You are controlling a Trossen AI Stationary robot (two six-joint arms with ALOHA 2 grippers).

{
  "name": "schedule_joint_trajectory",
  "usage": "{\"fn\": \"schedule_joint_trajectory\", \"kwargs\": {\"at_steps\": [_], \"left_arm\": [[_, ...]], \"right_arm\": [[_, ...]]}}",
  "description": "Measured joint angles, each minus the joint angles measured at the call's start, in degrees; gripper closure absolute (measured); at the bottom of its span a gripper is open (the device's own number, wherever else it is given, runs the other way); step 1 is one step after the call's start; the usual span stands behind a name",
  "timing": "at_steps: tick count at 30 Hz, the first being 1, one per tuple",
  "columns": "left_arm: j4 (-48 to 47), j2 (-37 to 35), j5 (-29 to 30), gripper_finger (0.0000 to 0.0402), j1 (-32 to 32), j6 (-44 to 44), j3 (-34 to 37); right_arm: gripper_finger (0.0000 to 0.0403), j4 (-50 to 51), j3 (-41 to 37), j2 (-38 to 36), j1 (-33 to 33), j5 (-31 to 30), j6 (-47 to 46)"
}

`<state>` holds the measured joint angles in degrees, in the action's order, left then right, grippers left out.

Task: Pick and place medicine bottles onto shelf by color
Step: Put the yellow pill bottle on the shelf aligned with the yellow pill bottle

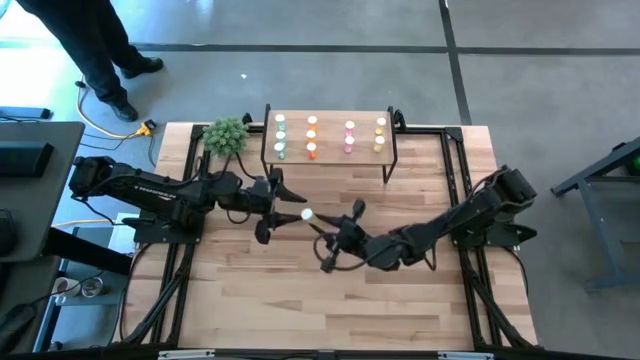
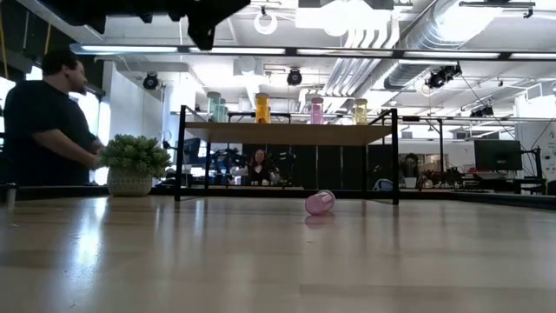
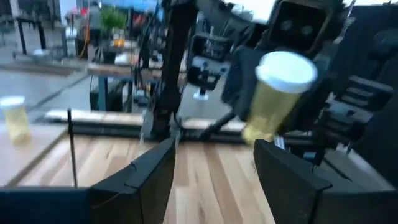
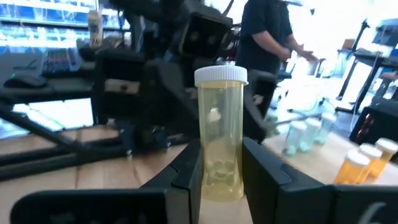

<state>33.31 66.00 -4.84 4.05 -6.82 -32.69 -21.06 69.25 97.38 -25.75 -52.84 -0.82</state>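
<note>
Yellow bottle (image 4: 220, 134) sits tilted, clamped in our right gripper (image 4: 221, 165) mid-table; left gripper (image 3: 214, 177) faces it, fingers apart, empty. Open tabletop (image 1: 300, 300) around. Shelf (image 1: 330, 135) behind holds sorted bottles; pink bottle (image 2: 319, 203) lies before it, plant (image 1: 226, 134) beside.

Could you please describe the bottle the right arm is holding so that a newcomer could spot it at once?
Start at the shelf; near the table's middle, the right gripper holds the yellow bottle tilted, facing the open left gripper. Unlike the shelved bottles, it's in the air.
</note>
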Motion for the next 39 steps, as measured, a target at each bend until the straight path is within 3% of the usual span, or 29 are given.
{"fn": "schedule_joint_trajectory", "kwargs": {"at_steps": [13,21,26,39], "left_arm": [[10.3,0.0,0.1,0.0194,0.0,1.1,0.0],[10.7,0.0,1.6,0.0194,0.0,1.1,0.0],[10.7,0.0,4.5,0.0194,0.0,1.1,-1.0],[10.2,4.8,7.3,0.0197,0.0,1.1,-4.8]], "right_arm": [[0.0327,-4.0,0.0,-1.5,3.1,1.3,4.8],[0.0327,-5.1,0.0,-1.5,5.2,1.4,3.2],[0.0327,-5.3,0.0,-1.5,6.4,5.3,2.1],[0.0327,-5.6,0.0,-1.5,6.6,5.4,2.3]]}}
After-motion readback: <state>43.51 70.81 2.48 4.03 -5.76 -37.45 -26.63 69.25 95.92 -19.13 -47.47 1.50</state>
